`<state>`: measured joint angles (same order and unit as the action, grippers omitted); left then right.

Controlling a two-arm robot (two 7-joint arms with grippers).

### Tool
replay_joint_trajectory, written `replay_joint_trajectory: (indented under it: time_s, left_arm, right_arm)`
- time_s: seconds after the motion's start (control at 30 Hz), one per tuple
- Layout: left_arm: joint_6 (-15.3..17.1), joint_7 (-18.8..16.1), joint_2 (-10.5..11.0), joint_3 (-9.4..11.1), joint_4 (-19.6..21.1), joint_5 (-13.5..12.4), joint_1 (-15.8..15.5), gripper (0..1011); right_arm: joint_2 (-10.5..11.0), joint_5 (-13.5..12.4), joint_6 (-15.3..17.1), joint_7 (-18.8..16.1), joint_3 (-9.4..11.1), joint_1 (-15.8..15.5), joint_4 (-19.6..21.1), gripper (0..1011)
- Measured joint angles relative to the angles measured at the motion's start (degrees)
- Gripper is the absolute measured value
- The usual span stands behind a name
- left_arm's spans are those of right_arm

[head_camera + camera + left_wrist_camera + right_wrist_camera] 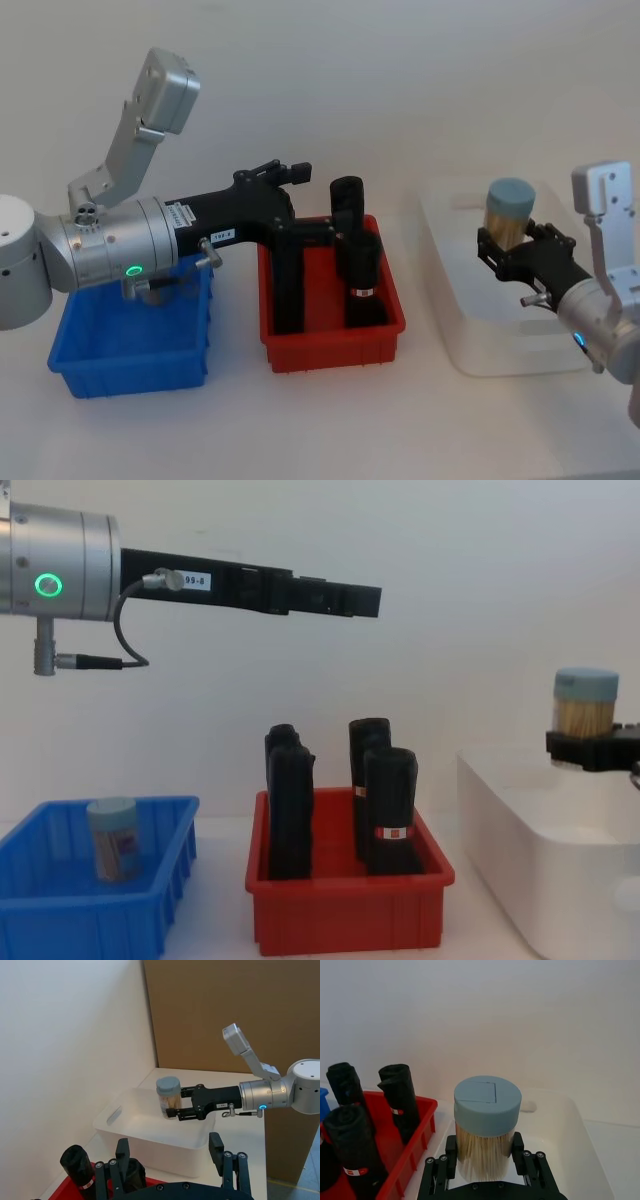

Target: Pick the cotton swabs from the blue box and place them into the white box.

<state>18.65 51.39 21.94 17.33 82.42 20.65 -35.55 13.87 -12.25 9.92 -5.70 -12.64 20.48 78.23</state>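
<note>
One jar of cotton swabs [509, 208] hangs upright above the white box [520, 355]. Its base is hidden between the fingers of the right gripper [510, 243], which are clamped on its clear body below the blue-grey cap. A second jar [112, 838] stands in the blue box [60, 920], well left of the white box, beyond the red bin [350, 910]; its label is hard to make out. The left gripper [283, 172], fingers spread and empty, hovers high over the red bin.
</note>
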Motion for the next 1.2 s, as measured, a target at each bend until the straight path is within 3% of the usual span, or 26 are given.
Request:
replay_joint_trajectory:
  time_s: [0.47, 0.8, 0.87, 1.2]
  left_arm:
    - [0.0, 0.0, 0.0, 0.0, 0.0, 0.0, 0.0, 1004]
    - [0.0, 0.0, 0.0, 0.0, 0.0, 0.0, 0.0, 1004]
    - [0.0, 0.0, 0.0, 0.0, 0.0, 0.0, 0.0, 1004]
    - [0.0, 0.0, 0.0, 0.0, 0.0, 0.0, 0.0, 1004]
  right_arm:
    - [-1.2, 1.1, 0.8, -1.3, -0.2, 3.1, -6.9, 645]
    - [-1.6, 1.7, 0.5, -1.8, -0.4, 4.1, -9.2, 900]
    - [-1.7, 1.8, 0.3, -1.9, -0.4, 4.3, -9.5, 990]
    - [-1.7, 1.9, -1.5, -1.5, -0.3, 4.1, -9.1, 1001]
